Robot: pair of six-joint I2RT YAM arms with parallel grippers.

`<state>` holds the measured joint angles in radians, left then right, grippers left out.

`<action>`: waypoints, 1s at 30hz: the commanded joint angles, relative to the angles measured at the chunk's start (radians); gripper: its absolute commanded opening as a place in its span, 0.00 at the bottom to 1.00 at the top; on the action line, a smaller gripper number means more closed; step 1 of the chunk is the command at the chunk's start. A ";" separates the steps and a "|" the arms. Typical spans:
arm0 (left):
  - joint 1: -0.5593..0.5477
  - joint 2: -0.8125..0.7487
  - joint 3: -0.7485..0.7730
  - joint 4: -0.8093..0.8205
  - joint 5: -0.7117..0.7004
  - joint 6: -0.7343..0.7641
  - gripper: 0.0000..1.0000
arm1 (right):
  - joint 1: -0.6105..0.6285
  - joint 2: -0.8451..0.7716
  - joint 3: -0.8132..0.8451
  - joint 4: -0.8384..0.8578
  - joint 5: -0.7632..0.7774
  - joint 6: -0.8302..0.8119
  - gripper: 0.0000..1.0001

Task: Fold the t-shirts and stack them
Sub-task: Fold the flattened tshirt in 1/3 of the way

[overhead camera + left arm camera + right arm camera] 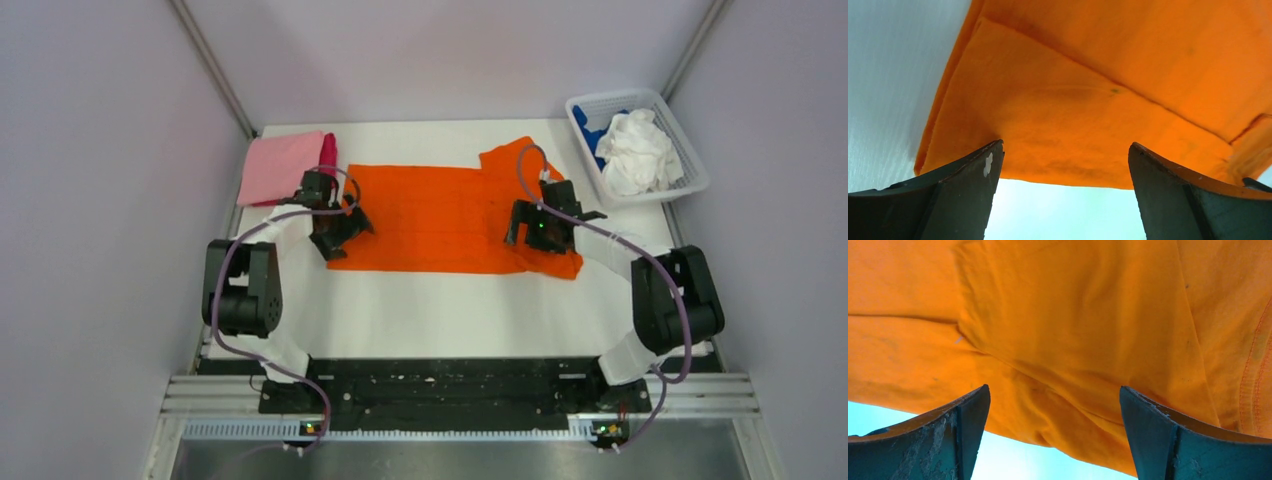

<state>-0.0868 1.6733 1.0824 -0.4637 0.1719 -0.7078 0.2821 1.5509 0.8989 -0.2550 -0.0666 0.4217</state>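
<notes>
A bright orange t-shirt (440, 215) lies spread flat across the middle of the white table. My left gripper (335, 238) is open over its near left corner; in the left wrist view the shirt's near edge (1063, 150) lies between my fingers. My right gripper (535, 235) is open over the near right part by the sleeve; the cloth (1058, 365) lies between my fingers there. A folded light pink t-shirt (280, 165) with a magenta one (328, 152) beside it lies at the far left. White (635, 150) and blue (585, 125) t-shirts lie bunched in the basket.
A white plastic mesh basket (695, 165) stands at the far right corner. Grey walls enclose the table on three sides. The arm bases and a black rail run along the near edge.
</notes>
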 commanded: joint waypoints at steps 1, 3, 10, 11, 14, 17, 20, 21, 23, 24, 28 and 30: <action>0.004 0.035 -0.038 0.032 0.009 0.016 0.99 | -0.021 0.070 0.007 0.053 0.022 -0.002 0.99; 0.004 0.056 -0.042 0.027 -0.002 0.018 0.99 | -0.029 0.111 0.008 0.086 0.025 0.000 0.99; 0.004 0.045 -0.085 -0.017 -0.044 0.028 0.99 | -0.037 0.073 -0.077 0.081 0.032 0.039 0.99; 0.003 0.026 -0.109 -0.015 -0.045 0.023 0.99 | -0.037 0.024 -0.109 0.084 0.040 0.048 0.99; 0.002 -0.044 -0.190 -0.001 -0.034 0.008 0.99 | -0.036 -0.069 -0.196 0.066 0.024 0.072 0.99; 0.001 -0.127 -0.277 0.001 -0.034 -0.001 0.99 | -0.036 -0.171 -0.280 0.045 -0.001 0.094 0.99; -0.006 -0.231 -0.382 -0.007 -0.023 -0.027 0.99 | -0.030 -0.294 -0.353 0.004 0.010 0.129 0.99; -0.012 -0.271 -0.419 -0.012 -0.024 -0.040 0.99 | -0.022 -0.339 -0.376 -0.005 0.009 0.138 0.99; -0.026 -0.346 -0.487 -0.023 -0.035 -0.068 0.99 | -0.002 -0.413 -0.424 -0.032 0.005 0.159 0.99; -0.033 -0.383 -0.527 -0.031 -0.039 -0.085 0.99 | 0.008 -0.452 -0.437 -0.049 0.010 0.172 0.99; -0.050 -0.513 -0.614 -0.089 -0.049 -0.129 0.99 | 0.044 -0.571 -0.492 -0.100 0.027 0.228 0.99; -0.070 -0.585 -0.633 -0.114 -0.050 -0.148 0.99 | 0.051 -0.620 -0.510 -0.131 0.045 0.240 0.99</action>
<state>-0.1291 1.1610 0.5331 -0.4042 0.1627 -0.8028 0.3096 1.0138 0.4213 -0.2909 -0.0608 0.6037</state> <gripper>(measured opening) 0.989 0.986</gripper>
